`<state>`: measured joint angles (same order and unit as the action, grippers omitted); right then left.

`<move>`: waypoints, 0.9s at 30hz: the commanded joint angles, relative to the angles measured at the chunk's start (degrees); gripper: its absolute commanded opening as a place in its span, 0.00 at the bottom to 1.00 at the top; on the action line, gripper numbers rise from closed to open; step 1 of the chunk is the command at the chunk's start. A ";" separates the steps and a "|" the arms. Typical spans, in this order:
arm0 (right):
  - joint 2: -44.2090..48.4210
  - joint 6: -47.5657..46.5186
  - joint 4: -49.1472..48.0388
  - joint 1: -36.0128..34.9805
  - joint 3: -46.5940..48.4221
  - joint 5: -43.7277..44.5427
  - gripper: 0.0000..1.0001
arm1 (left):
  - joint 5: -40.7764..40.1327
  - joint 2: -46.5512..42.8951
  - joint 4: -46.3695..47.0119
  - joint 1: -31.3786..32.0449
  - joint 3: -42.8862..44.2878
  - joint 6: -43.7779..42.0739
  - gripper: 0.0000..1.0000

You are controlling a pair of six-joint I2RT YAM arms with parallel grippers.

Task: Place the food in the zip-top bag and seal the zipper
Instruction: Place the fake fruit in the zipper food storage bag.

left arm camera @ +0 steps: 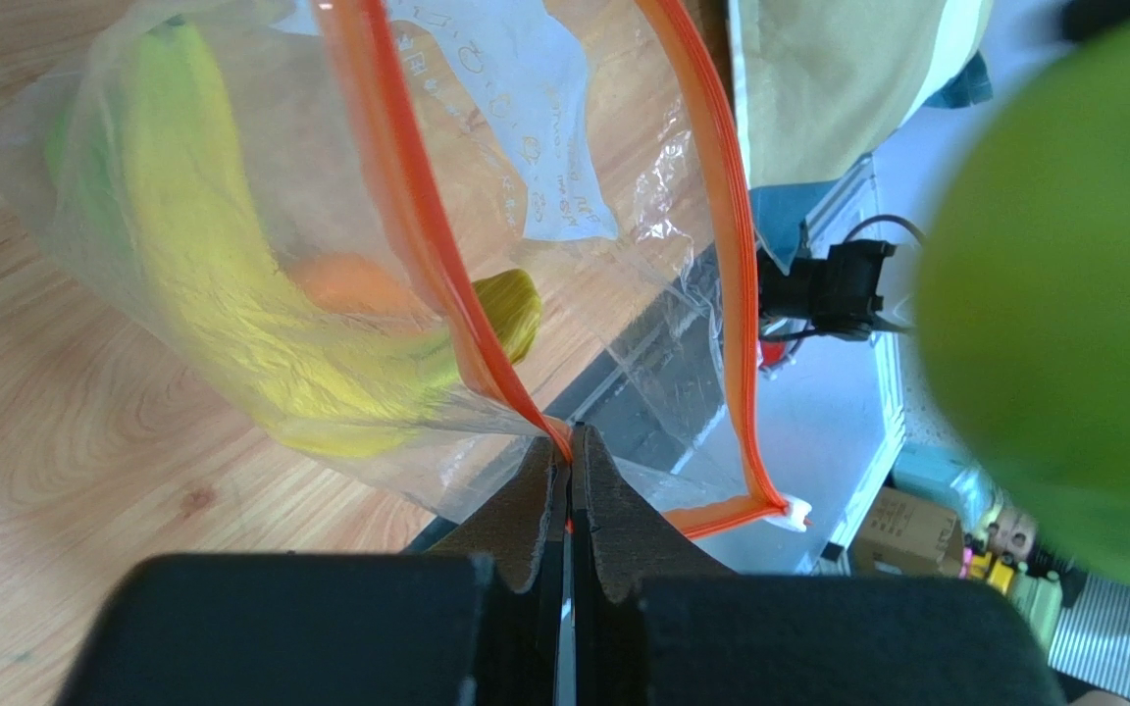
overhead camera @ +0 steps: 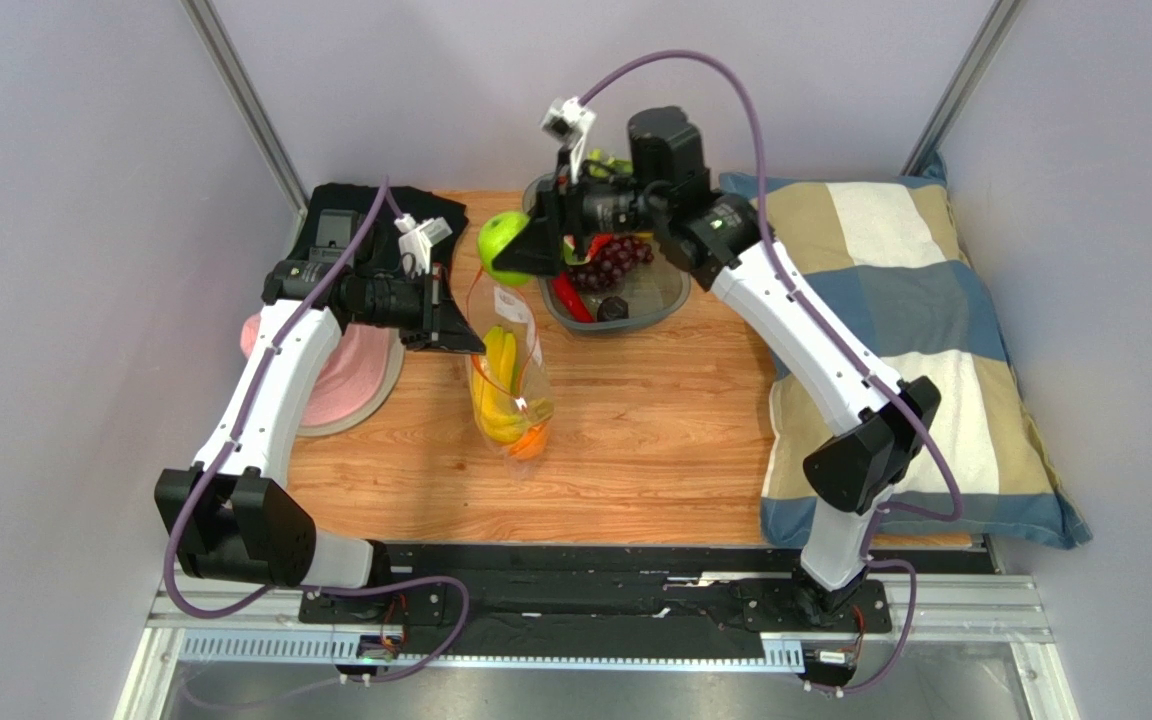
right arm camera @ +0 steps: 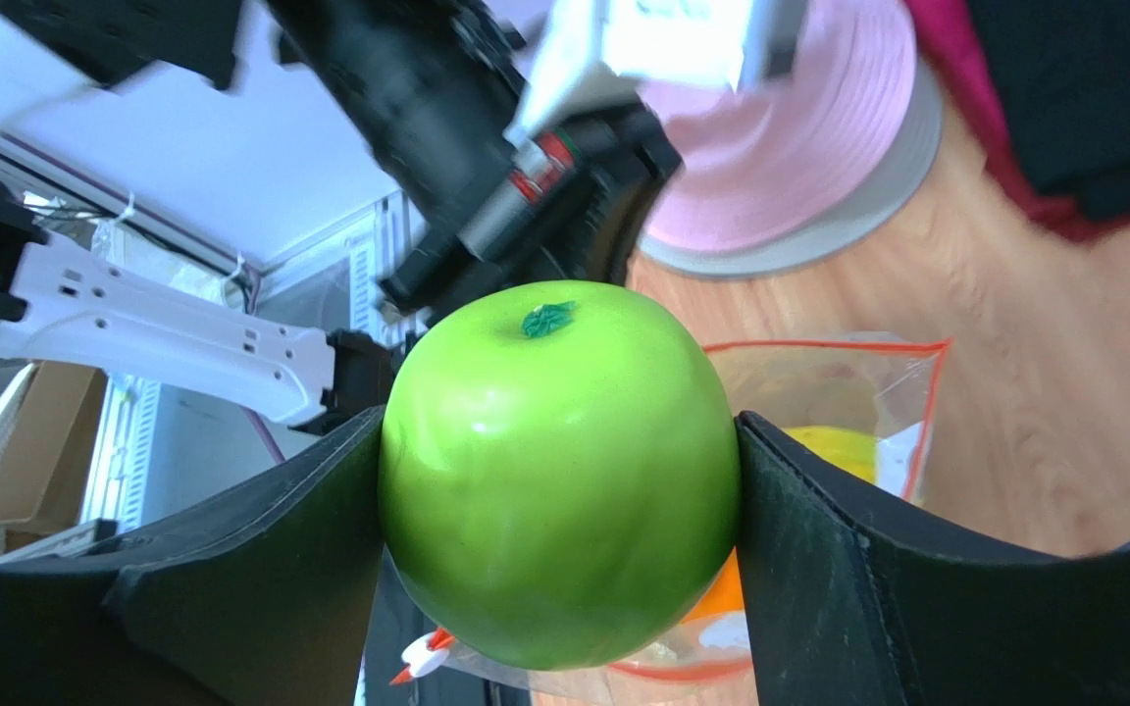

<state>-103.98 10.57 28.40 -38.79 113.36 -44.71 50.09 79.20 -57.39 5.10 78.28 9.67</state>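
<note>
Zip-top bag [overhead camera: 510, 393] sits near the middle of the wooden table [overhead camera: 657, 435]. Its mouth is spread into a narrow loop, and the left gripper [left arm camera: 571, 459] is clenched on one rim right at the zipper [left arm camera: 406, 221]. The green apple [right arm camera: 556, 471] hangs close by that mouth, toward the far side of the table. It is grasped across its widest part by the right gripper [overhead camera: 519, 252], whose jaws stand wide around it. Inside the bag lie the banana [left arm camera: 217, 280] and, against it, the orange [left arm camera: 357, 283]. To do this step well, I judge the apple should be brought squarely over the opening and lowered between the two orange-red strips before the jaws let go. The mouth looks barely wider than the fruit, so an off-centre drop could catch a rim and fold the bag. The left pinch should hold firm meanwhile. The small white slider tab [left arm camera: 792, 515] sits at one corner of the mouth, out of the apple's way.
</note>
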 commanded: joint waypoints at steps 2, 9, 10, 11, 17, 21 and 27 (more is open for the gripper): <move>-3.40 1.22 0.24 0.03 -2.88 -0.20 0.28 | 3.09 -3.17 2.45 -0.27 0.47 0.44 0.00; -5.27 -1.61 7.28 -0.41 -2.35 0.68 0.75 | 2.74 -3.88 2.37 -0.27 0.03 0.17 0.00; -4.92 -1.43 7.63 -0.50 -2.36 0.59 0.80 | 2.65 -3.88 2.37 -0.27 -0.06 0.09 0.00; -4.56 -1.34 7.55 -0.41 -2.27 0.33 0.92 | 2.39 -3.88 2.45 -0.27 -0.14 0.17 0.00; -2.10 -2.83 6.84 1.08 0.89 1.72 1.00 | 2.21 -3.09 3.16 -0.27 -0.41 0.52 0.00; -4.64 -3.53 6.40 6.95 3.35 3.92 1.00 | 2.65 -2.47 3.68 -0.36 -0.32 0.87 0.00; -7.28 -21.79 -0.26 10.74 -0.42 16.12 1.00 | 3.09 -1.51 3.77 -0.97 0.47 0.96 0.00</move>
<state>-110.19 1.96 34.68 -30.11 114.26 -38.00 50.76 77.34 -55.51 4.89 77.56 10.17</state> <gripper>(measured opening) 0.997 0.009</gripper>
